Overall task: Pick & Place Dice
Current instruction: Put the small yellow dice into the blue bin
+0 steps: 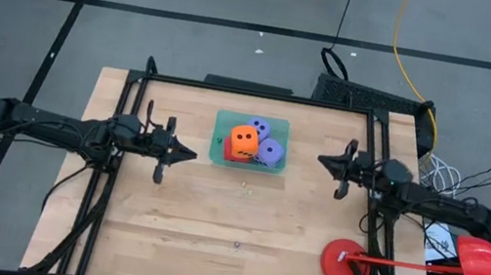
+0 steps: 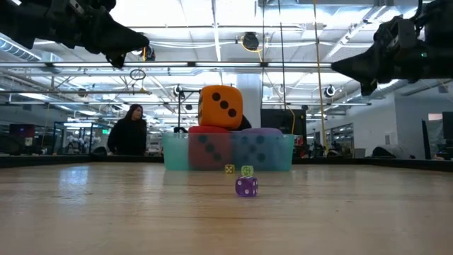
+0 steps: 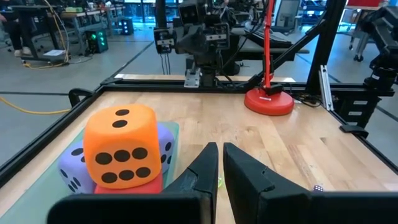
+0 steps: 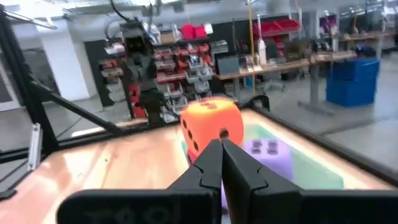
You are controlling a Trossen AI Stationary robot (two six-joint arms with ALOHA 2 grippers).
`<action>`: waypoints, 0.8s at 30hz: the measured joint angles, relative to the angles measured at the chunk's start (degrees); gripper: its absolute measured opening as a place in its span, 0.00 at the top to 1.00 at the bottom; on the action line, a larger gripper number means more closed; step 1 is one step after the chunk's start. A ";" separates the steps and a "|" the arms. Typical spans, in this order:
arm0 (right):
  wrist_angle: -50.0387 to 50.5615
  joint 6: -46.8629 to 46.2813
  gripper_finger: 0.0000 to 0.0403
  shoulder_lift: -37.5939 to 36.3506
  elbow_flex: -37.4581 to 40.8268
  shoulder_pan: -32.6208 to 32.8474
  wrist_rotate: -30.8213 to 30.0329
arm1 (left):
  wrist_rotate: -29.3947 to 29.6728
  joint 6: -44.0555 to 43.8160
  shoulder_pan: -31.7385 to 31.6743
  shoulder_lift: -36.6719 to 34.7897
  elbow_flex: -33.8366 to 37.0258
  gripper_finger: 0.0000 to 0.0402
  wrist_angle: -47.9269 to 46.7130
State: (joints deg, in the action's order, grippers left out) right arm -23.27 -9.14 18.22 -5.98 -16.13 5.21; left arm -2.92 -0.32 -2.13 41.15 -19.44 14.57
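A green tray [image 1: 223, 119] sits mid-table and holds the dice. The orange die [image 1: 244, 139] rests on top of the red die [image 1: 231, 152], and two purple-blue dice [image 1: 260, 127] [image 1: 270, 151] lie beside them. In the low view the orange die [image 2: 220, 108] rises above the tray wall [image 2: 177, 152]. My left gripper [image 1: 185, 155] hangs shut to the left of the tray and above the table, pointing at it. My right gripper [image 1: 324, 160] hangs shut to the right of the tray, also raised. The right wrist view shows the orange die [image 3: 121, 146] [image 4: 211, 124] just ahead of the fingers; the left one shows it off to their left.
A red round disc [image 1: 344, 265] with a red pole stands near the table's right near corner. Tiny dice lie on the wood in front of the tray: a purple one [image 2: 246, 186] and two yellowish ones [image 2: 229, 169]. A black frame rims the table. A person [image 2: 129, 131] stands far behind.
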 joint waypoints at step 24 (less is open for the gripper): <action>-3.64 -1.52 0.99 4.53 5.09 13.32 -11.20 | 4.38 -3.82 5.83 31.21 -3.62 0.91 8.69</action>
State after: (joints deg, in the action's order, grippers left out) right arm -26.90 -10.66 22.76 -0.89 -2.81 -5.99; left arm 1.46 -4.13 3.69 72.35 -23.06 23.25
